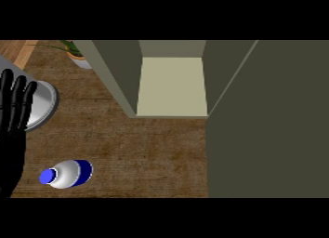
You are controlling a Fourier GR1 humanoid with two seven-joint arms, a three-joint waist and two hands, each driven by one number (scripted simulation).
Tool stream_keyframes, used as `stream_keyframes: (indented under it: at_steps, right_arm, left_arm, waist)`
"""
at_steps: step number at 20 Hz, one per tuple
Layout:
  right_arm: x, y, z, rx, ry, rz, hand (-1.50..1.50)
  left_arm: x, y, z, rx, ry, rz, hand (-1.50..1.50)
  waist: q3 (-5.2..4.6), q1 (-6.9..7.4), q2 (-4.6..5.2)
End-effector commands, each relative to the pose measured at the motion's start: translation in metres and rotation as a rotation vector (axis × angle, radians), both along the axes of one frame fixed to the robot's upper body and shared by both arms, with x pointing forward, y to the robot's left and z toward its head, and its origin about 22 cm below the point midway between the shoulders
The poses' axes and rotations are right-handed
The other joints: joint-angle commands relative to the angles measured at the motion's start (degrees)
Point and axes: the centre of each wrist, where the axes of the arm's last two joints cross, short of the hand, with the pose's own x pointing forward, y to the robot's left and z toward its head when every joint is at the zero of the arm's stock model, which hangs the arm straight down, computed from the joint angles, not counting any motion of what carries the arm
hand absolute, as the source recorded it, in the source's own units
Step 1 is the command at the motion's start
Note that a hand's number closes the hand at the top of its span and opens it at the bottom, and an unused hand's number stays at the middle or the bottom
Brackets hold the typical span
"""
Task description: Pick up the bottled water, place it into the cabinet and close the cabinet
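The left hand (pixel 9 111) stands at the frame's left edge, fingers straight and spread, grasping nothing, overlapping a pale cylindrical object (pixel 47 104). The bottled water (pixel 68 174), blue-capped, rests on the wooden counter (pixel 147 153) at lower left. The cabinet (pixel 173 86) is open at upper centre.

Kitchen: wood-grain counter (pixel 147 148), open olive-grey cabinet (pixel 173 86) standing on it with door (pixel 277 121) swung out, pale cylindrical object at left, potted plant (pixel 76 53) in the back corner.
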Motion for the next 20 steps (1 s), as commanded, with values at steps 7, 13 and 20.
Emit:
stream_keyframes:
  at_steps: [7, 13, 20]
  right_arm:
    - [-0.031, 0.0, -0.015, 0.112, 0.244, 0.074, -1.5]
    - [-0.077, 0.008, 0.01, 0.141, 0.282, 0.082, -1.5]
    - [-0.129, 0.008, 0.032, 0.14, 0.272, 0.082, -1.5]
  left_arm:
    - [-0.057, 0.027, -0.029, -0.197, 0.183, 0.009, -1.5]
    - [-0.107, 0.032, -0.016, -0.198, 0.217, 0.037, -1.5]
    - [-0.147, 0.035, -0.019, -0.203, 0.249, 0.104, -1.5]
  waist:
    - [0.04, 0.48, -3.02]
    - [0.07, -0.11, -3.03]
    - [0.07, -0.36, -3.27]
